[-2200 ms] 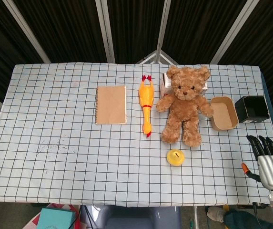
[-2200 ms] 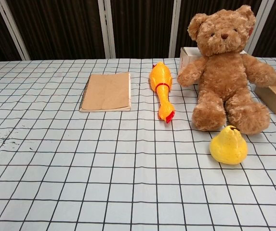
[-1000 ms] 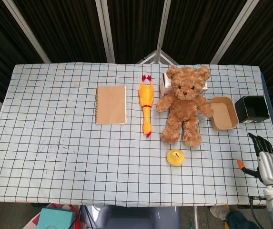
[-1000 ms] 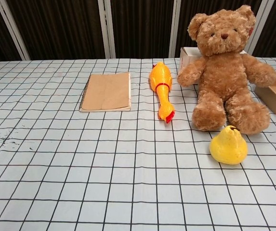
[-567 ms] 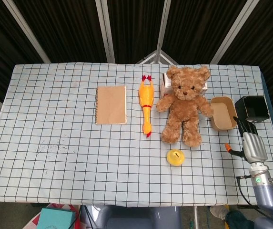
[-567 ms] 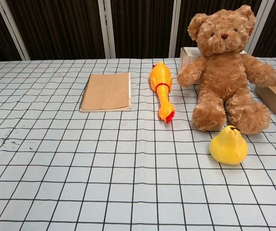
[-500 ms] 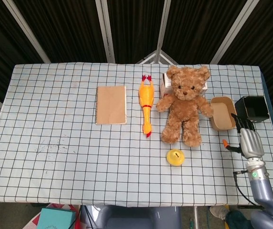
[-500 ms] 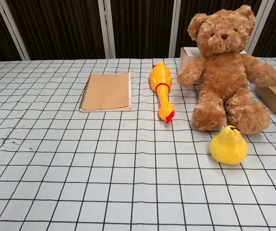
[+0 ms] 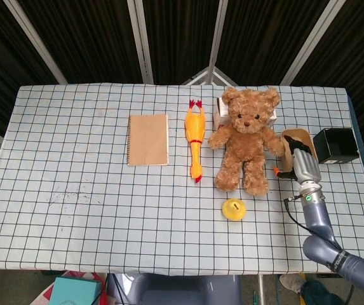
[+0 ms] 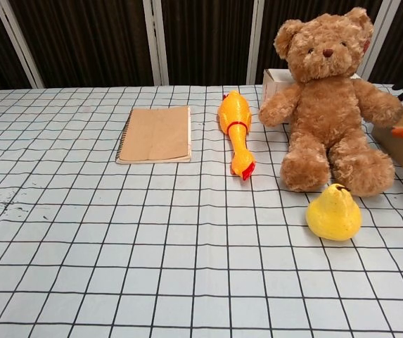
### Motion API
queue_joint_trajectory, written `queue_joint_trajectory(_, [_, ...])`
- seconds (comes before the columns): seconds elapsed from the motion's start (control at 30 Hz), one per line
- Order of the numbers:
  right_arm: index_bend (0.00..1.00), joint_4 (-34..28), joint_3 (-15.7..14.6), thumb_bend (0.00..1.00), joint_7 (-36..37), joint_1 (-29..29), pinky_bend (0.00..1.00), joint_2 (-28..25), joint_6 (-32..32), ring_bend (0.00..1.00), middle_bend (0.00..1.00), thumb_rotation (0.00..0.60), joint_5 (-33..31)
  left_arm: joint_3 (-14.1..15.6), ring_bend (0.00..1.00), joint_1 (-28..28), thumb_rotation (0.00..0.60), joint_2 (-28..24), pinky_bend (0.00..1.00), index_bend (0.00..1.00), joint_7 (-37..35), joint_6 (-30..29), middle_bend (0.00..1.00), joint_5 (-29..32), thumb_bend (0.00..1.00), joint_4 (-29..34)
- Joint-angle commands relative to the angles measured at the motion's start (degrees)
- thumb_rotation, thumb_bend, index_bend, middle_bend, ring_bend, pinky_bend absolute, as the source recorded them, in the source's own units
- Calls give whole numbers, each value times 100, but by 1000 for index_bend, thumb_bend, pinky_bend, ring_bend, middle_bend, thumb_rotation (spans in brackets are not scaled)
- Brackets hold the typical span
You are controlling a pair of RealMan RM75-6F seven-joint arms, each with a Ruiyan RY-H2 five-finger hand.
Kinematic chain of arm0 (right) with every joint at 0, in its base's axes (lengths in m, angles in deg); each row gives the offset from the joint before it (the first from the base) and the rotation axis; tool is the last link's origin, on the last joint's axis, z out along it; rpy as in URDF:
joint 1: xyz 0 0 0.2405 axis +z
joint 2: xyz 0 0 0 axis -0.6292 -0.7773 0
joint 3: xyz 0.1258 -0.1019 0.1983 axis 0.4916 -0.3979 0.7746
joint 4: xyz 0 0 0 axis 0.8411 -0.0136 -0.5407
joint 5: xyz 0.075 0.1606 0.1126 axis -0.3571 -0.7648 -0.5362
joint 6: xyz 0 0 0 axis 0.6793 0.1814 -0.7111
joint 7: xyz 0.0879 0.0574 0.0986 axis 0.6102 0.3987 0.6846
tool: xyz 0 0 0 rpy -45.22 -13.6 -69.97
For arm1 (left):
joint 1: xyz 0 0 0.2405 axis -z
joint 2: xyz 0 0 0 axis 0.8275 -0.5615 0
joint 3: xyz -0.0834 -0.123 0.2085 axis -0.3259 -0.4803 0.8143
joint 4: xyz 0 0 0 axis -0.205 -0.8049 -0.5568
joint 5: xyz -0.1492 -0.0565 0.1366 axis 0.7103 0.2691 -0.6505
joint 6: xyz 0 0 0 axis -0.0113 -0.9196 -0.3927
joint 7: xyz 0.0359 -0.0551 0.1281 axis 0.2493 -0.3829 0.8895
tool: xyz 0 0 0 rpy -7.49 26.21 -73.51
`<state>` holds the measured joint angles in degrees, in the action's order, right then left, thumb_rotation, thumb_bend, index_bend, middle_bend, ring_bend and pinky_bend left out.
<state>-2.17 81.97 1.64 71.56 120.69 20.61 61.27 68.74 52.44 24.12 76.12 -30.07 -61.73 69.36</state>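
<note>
- Head view shows one checked table (image 9: 74, 222), which spreads far out to the left of the right hand (image 9: 301, 162); the left hand shows in neither view.
- One brown teddy bear (image 9: 245, 140) sits just left of that hand, its nearer arm close to the orange-tipped thumb.
- One tan notebook (image 9: 148, 139) lies well apart from the hand, far off to its left, past the bear.
- One yellow rubber chicken (image 9: 194, 140) lies between notebook and bear, stretched lengthwise, red feet at the far end.
- One brown paper tray (image 9: 291, 135) sits directly under the hand; the hand hovers over it, and I cannot tell whether it touches the rim.
- One black box (image 9: 335, 145) stands just right of the hand, beside the tray.
- One white carton (image 9: 220, 109) stands behind the bear, up and to the left of the hand.
- One yellow pear-shaped toy (image 9: 234, 209) lies near the hand, left of it and closer to the robot, before the bear's feet.
- One right hand: dark fingers loosely spread, nothing grasped; the chest view catches only its fingertips at the right edge.
</note>
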Motion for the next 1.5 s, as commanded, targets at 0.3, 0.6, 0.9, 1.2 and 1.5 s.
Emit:
queue_joint_trajectory(0.3, [138,289,420,331,-133,632,0,147,-165,103,216,600,-1177,-17,0,15,600,5,135,220,24,19,0,48,269,1])
queue_joint_trajectory(0.6, [219,606,301,331,-472,861,0,299,-95,170,338,600,-1648,-15,0,20,600,11,135,220,59,21,0,60,269,8])
queue_joint_trajectory(0.9, [236,927,185,331,-536,937,0,428,-192,190,370,600,-1810,-35,0,53,600,49,135,221,208,64,0,147,269,40])
queue_joint_trajectory(1.2, [275,1073,134,331,-466,925,0,429,-220,266,478,600,-1681,-39,0,71,600,82,135,220,329,73,0,186,269,66])
queue_joint_trajectory(1.5, [350,1249,160,331,-287,913,0,559,-153,329,538,600,-1550,-43,0,92,600,93,135,220,384,103,0,221,269,77])
